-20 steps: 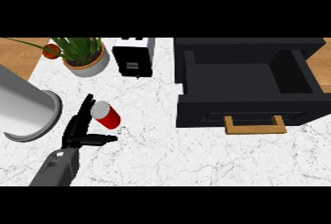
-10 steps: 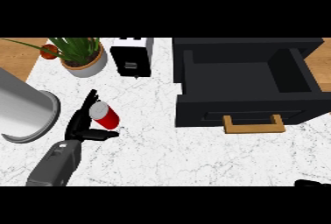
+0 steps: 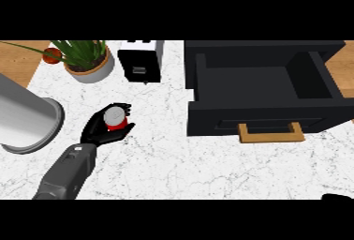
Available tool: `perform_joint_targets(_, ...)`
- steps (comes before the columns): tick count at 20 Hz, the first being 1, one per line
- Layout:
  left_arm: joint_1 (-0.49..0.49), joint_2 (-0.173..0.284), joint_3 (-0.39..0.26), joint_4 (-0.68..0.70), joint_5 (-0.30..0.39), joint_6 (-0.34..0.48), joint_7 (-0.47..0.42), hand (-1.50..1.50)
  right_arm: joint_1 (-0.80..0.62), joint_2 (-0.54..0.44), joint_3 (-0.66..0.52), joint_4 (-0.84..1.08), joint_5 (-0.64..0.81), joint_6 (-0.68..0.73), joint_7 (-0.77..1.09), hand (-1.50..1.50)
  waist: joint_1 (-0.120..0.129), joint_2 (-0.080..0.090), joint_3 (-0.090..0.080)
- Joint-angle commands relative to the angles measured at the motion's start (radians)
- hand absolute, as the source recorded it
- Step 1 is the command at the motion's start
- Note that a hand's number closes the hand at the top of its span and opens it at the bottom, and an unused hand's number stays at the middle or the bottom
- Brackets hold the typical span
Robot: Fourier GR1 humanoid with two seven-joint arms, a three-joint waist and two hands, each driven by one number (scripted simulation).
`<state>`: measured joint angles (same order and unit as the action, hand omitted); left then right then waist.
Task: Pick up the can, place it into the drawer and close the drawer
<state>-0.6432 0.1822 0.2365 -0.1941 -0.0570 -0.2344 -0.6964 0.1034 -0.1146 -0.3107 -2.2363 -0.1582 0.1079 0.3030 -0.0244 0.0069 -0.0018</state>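
Head view. Left hand (image 3: 104,131) is over the marble counter (image 3: 173,164), left of centre, fingers and thumb curled round the can (image 3: 116,118). The can's silver top and part of its red side show between them. Cannot tell whether the can is clear of the counter or resting on it.

Drawer (image 3: 266,93) stands pulled open on the right, well apart from the can. Its inside looks bare and its wooden handle (image 3: 271,133) faces the near edge.

Right hand: only a dark scrap shows at the lower right corner (image 3: 339,197); cannot tell its state.

Other items: plant (image 3: 86,58), toaster (image 3: 142,61), grey cylinder (image 3: 24,119) at the left edge.

Judgement: grasp looks made. Left to do: carry the can across to the drawer, set it inside, release, push the drawer shut. Roughly the first third done.
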Motion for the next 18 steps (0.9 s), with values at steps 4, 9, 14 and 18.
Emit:
perform_joint_targets(4, -0.045, -0.020, 0.006, 0.015, 0.006, -0.054, -0.036, 1.50, -0.008, -0.008, -0.007, -0.028, 0.005, -0.002, 0.018, -1.50, -0.003, 0.002, 0.000)
perform_joint_targets(9, -0.024, -0.071, 0.072, 0.016, 0.063, 0.121, -0.045, 1.50, 0.010, 0.042, 0.030, 0.041, 0.078, -0.010, -0.081, -1.50, 0.001, 0.002, 0.000)
perform_joint_targets(14, -0.042, -0.100, 0.099, -0.051, 0.116, 0.168, 0.007, 1.50, 0.028, 0.051, 0.039, -0.029, 0.074, -0.020, -0.028, -1.50, 0.013, -0.005, 0.001)
perform_joint_targets(18, -0.005, -0.156, 0.061, -0.170, 0.124, 0.206, 0.031, 1.50, 0.000, -0.001, -0.029, -0.033, 0.019, -0.008, 0.017, -1.50, 0.020, -0.008, 0.002)
